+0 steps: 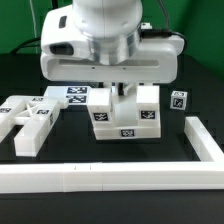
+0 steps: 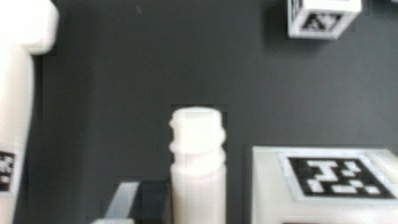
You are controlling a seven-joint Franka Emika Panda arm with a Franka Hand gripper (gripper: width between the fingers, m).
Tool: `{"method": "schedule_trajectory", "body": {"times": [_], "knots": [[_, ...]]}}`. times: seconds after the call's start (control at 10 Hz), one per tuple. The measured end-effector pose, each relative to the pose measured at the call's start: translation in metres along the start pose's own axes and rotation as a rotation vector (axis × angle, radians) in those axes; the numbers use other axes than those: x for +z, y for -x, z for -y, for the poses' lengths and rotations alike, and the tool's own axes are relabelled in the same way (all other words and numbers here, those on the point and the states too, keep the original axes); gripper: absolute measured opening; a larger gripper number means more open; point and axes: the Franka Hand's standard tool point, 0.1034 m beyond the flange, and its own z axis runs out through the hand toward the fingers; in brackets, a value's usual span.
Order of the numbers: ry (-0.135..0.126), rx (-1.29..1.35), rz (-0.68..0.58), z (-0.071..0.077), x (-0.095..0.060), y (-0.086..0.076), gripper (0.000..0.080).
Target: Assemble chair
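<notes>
Exterior view first. Dark table [image 1: 20,205], and low over its middle, the white-cased two-finger gripper [image 1: 118,95]. Directly beneath the jaws: a glossy white blocky chair piece [image 1: 125,122], stepped, with black-and-white square tags on its faces. Fingers dipping between that piece's two raised shoulders; touching or just short of it, cannot tell. Jaw width hidden by the wrist housing and the white plastic around it, so no telling whether anything is gripped.

Well apart from the jaws, on the exterior view's left: a single white tagged chair frame [image 1: 30,118], lying flat, its bars joined by a cross brace. Near the jaws but clear of them, on the exterior view's right: a small white tagged cube [image 1: 178,100], standing alone. In front of the jaws, toward the camera: a long white L-shaped rail [image 1: 110,178], turning back along the exterior view's right.

Wrist view now. Close and blurred. Right in line with the jaws: a white ridged post [image 2: 196,160], upright, rounded at the tip. Just beside it, a grey sliver of what looks like one finger [image 2: 121,205]; the other not visible. Contact between finger and post unclear. On the post's other side, close by: a flat white block top with a square tag [image 2: 329,175]. Farther out from the jaws, across bare dark table, the small cube [image 2: 320,18]. Along the frame's edge, a stretch of tagged white bar [image 2: 18,60].
</notes>
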Motion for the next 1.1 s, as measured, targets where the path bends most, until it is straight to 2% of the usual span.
{"method": "schedule_trajectory", "body": {"times": [0.1, 0.5, 0.8, 1.1], "knots": [[0.017, -0.04, -0.004, 0.001, -0.005, -0.006, 0.0254], [0.016, -0.067, 0.008, 0.001, -0.005, -0.005, 0.0254], [0.035, -0.011, 0.024, -0.004, 0.0, 0.001, 0.0254], [0.032, 0.016, 0.052, -0.007, 0.003, 0.005, 0.0254]]}}
